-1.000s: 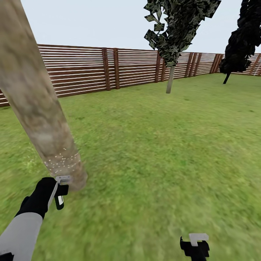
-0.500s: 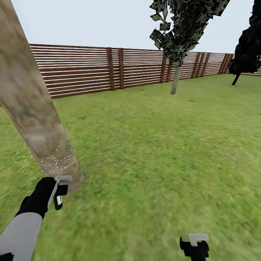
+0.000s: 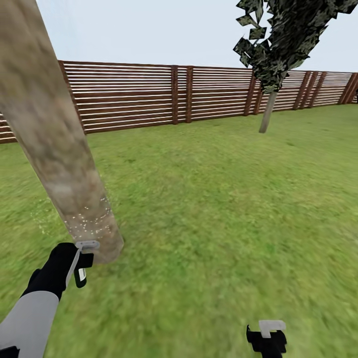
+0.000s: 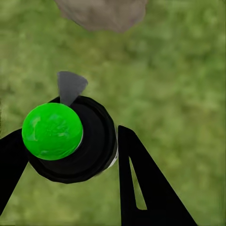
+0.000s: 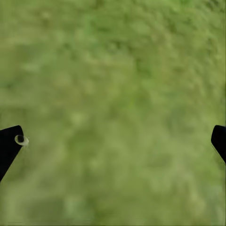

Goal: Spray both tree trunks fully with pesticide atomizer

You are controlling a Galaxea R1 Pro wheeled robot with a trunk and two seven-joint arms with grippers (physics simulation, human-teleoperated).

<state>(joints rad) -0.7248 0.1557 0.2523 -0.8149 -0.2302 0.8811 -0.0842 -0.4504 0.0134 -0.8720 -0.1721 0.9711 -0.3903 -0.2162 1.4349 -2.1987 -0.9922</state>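
Note:
A thick pale grey-brown mottled tree trunk [image 3: 54, 144] leans across the left of the head view, with fine white specks [image 3: 89, 221] dotting it just above its base. My left gripper [image 3: 82, 259] hangs right in front of that base. In the left wrist view it [image 4: 70, 157] is shut on the pesticide atomizer [image 4: 66, 141], a black round body with a bright green cap and a grey nozzle pointing at the trunk's foot [image 4: 101, 12]. A second tree [image 3: 267, 113] stands far off by the fence. My right gripper [image 3: 268, 335] is low over the grass, open [image 5: 113, 141] and holding nothing.
A brown horizontal-slat fence [image 3: 149, 97] runs along the back of the green lawn [image 3: 214, 199]. Open grass stretches between the near trunk and the far tree.
The whole picture has shifted to the right, so the camera has turned left; the black cypress has slid out of frame. Both arms keep the same pose.

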